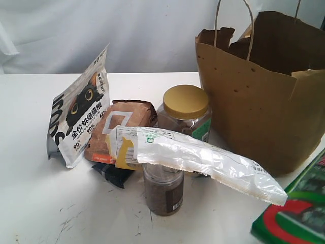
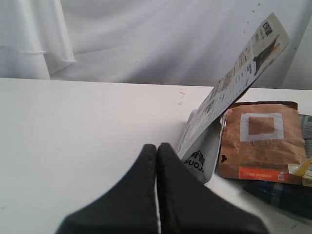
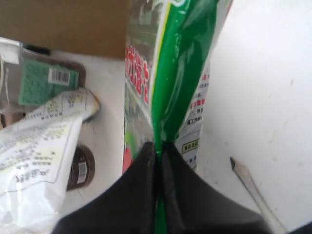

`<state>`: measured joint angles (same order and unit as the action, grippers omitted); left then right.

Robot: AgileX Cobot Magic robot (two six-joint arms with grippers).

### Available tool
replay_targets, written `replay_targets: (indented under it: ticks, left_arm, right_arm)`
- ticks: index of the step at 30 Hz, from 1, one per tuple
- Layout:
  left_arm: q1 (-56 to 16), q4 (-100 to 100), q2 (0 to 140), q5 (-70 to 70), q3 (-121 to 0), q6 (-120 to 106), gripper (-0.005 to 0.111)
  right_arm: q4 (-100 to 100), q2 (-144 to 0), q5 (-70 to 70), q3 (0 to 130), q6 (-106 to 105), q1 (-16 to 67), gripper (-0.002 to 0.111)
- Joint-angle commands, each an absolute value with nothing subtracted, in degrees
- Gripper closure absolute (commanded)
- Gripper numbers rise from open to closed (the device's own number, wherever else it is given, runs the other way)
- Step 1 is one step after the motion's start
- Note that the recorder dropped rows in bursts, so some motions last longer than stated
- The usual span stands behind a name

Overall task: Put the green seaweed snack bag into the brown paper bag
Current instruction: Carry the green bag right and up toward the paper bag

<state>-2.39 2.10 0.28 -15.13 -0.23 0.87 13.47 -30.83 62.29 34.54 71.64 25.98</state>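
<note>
The green seaweed snack bag shows at the bottom right corner of the exterior view, partly cut off by the frame. In the right wrist view my right gripper is shut on the edge of this green bag, whose glossy film rises from between the fingers. The tall brown paper bag stands at the back right with its top open and thin loop handles up. My left gripper is shut on nothing, over bare table beside the cat-picture pouch. Neither gripper appears in the exterior view.
Left of the paper bag sits a cluster: a white cat-picture pouch, a small brown pouch with a white square, a gold-lidded jar, a small dark jar, and a white-and-yellow packet lying across them.
</note>
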Motion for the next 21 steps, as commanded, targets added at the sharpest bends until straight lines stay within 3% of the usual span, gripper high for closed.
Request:
replay_targets:
  ticks: [1, 9, 21]
  left_arm:
    - [-2.2, 2.4, 0.0, -15.2, 0.0, 1.0, 0.107]
    - [-2.2, 2.4, 0.0, -15.2, 0.0, 1.0, 0.107]
    - [-2.2, 2.4, 0.0, -15.2, 0.0, 1.0, 0.107]
  right_arm:
    - [20.6, -30.3, 68.4, 44.8, 68.1, 26.2, 0.108]
    - [30.5, -30.3, 69.2, 58.9, 65.7, 26.2, 0.108]
    - [40.2, -41.0, 53.0, 67.0, 58.3, 26.2, 0.108]
